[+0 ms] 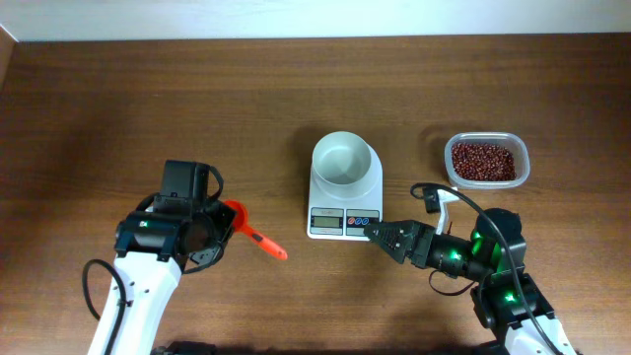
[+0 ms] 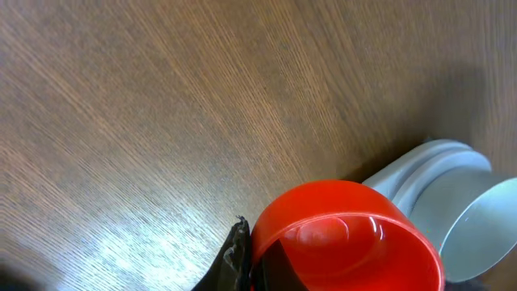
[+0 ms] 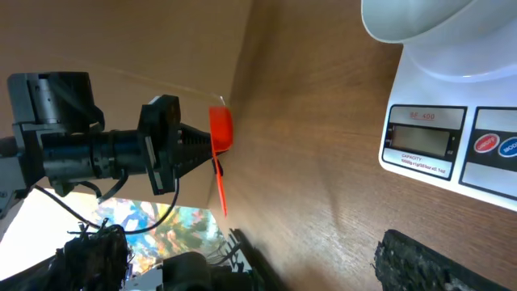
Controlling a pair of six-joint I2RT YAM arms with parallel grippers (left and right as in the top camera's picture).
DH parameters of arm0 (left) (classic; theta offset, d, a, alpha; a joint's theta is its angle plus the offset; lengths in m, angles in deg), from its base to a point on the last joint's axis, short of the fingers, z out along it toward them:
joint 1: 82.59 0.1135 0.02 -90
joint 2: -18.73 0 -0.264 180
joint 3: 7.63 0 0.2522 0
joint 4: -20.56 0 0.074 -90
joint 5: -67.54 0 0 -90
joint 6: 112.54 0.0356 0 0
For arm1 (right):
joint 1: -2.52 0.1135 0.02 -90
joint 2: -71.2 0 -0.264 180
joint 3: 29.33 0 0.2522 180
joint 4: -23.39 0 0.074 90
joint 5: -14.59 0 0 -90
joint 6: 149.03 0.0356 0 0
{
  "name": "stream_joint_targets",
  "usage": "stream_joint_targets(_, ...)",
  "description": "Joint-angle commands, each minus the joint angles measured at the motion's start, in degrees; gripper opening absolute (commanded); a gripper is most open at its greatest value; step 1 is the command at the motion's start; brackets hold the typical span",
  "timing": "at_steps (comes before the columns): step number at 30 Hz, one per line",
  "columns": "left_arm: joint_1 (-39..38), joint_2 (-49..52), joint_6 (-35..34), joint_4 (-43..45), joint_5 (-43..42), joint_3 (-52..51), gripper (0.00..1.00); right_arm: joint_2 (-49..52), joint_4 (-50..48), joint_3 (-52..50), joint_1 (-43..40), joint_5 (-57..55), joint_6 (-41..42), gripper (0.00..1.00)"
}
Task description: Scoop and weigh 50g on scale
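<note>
A white bowl (image 1: 343, 160) sits empty on the scale (image 1: 325, 223) at mid-table. Well to its right, a clear tub (image 1: 525, 164) holds red beans (image 1: 483, 161). The left gripper (image 1: 219, 229) is clamped on a red scoop (image 1: 258, 240), left of the scale. The right gripper (image 1: 380, 235) gapes wide and empty beside the scale's buttons. Red print above the display looks like SF-400.

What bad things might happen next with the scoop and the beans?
1. The right gripper is open and sits right by the buttons of the scale. A small nudge might shove the scale or press the wrong button.
2. The left gripper holds the red scoop far from the tub of red beans, with the white bowl in between. Reaching across might bump the bowl or spill beans.
</note>
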Motion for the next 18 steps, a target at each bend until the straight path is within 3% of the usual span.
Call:
stream_joint_targets(1, -2.1, -0.07, 3.41, 0.11, -0.98, 0.04, 0.0, 0.0, -0.22, 1.11, 0.42, -0.92, -0.33, 0.99)
stream_joint_targets(6, -6.27, -0.07, 5.27, 0.85, 0.09, 0.04, 0.0, 0.0, -0.2, 1.11, 0.42, -1.79, -0.33, 0.99)
stream_joint_targets(18, -6.43, -0.07, 8.5, 0.04, -2.97, 0.04, 0.0, 0.0, -0.22, 1.11, 1.18, -2.03, -0.31, 0.99)
